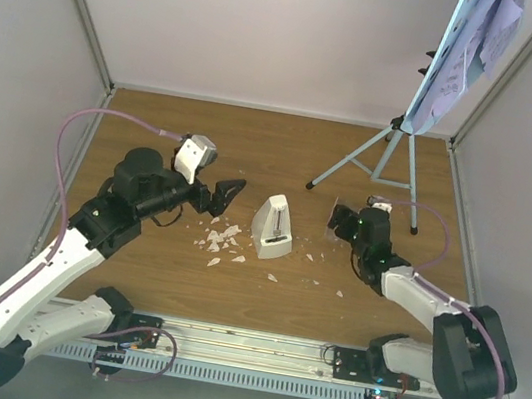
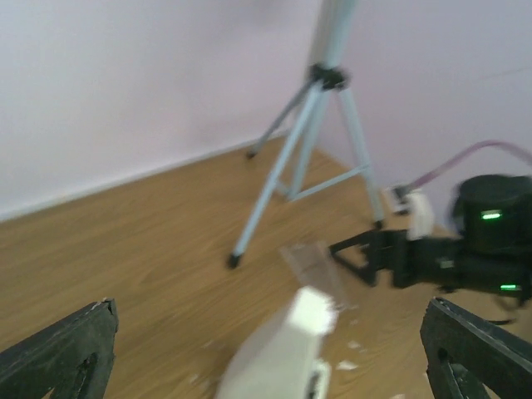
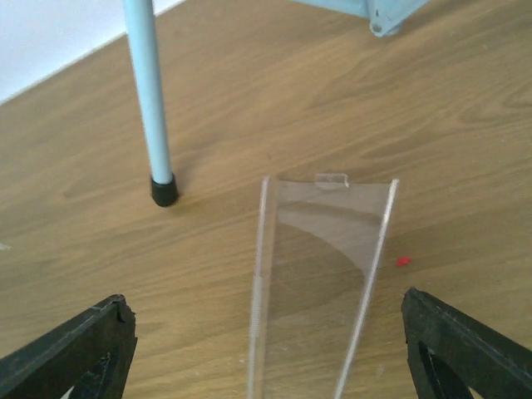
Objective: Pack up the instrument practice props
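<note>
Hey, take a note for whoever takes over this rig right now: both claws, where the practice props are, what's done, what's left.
Left claw: open, empty, just left of the metronome.
Right claw: open, with the clear cover between its fingers, not gripped.
Props: the metronome stands uncovered mid-table beside white crumbs. The music stand is upright at the far right, with sheet music on its tray.
Done: nothing looks packed.
Left, probably: put the cover on the metronome, take off the pages, stow the stand.

Metronome [image 1: 273, 228] mid-table, music stand [image 1: 397, 127] back-R, crumbs [image 1: 219, 240] beside metronome
</note>
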`<state>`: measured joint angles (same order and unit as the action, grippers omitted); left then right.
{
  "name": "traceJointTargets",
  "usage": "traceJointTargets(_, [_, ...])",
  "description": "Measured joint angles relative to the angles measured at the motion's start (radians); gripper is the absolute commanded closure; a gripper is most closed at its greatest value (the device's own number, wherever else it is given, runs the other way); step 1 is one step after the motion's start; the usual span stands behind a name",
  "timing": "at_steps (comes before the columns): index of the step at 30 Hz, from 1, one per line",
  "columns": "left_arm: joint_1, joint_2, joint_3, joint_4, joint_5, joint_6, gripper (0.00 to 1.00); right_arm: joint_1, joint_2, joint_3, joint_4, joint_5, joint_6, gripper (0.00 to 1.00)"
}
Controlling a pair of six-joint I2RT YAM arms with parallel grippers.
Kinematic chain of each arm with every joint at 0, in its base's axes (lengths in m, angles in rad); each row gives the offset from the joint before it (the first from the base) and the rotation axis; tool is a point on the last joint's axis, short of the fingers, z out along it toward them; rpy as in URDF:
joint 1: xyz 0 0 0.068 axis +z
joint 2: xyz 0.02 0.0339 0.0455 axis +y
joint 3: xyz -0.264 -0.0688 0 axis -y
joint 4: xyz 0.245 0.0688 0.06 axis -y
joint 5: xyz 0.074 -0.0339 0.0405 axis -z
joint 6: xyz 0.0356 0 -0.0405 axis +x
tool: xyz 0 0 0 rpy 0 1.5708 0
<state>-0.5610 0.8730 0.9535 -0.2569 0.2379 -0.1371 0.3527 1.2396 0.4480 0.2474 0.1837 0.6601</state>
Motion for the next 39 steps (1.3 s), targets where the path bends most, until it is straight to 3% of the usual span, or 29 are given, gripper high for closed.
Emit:
traceJointTargets(5, [0.044, 0.024, -0.019, -0.08, -0.109, 0.027, 0.01, -0.001, 0.059, 0.016, -0.052, 0.032, 0.07, 0.17])
traceJointTargets(10, [0.059, 0.024, -0.036, -0.092, -0.105, 0.042, 0.01, 0.0, 0.108, 0.016, -0.054, 0.042, 0.103, 0.41])
traceJointTargets(13, [0.067, 0.024, -0.041, -0.093, -0.101, 0.042, 0.01, -0.001, 0.149, 0.016, -0.053, 0.034, 0.111, 0.49])
traceJointTargets(24, [0.094, 0.022, -0.056, -0.093, -0.085, 0.041, 0.01, -0.001, 0.211, 0.016, -0.048, 0.012, 0.119, 0.51])
traceJointTargets(39, [0.159, 0.018, -0.07, -0.091, -0.014, 0.04, 0.01, -0.001, 0.267, 0.032, -0.022, 0.003, 0.109, 0.64])
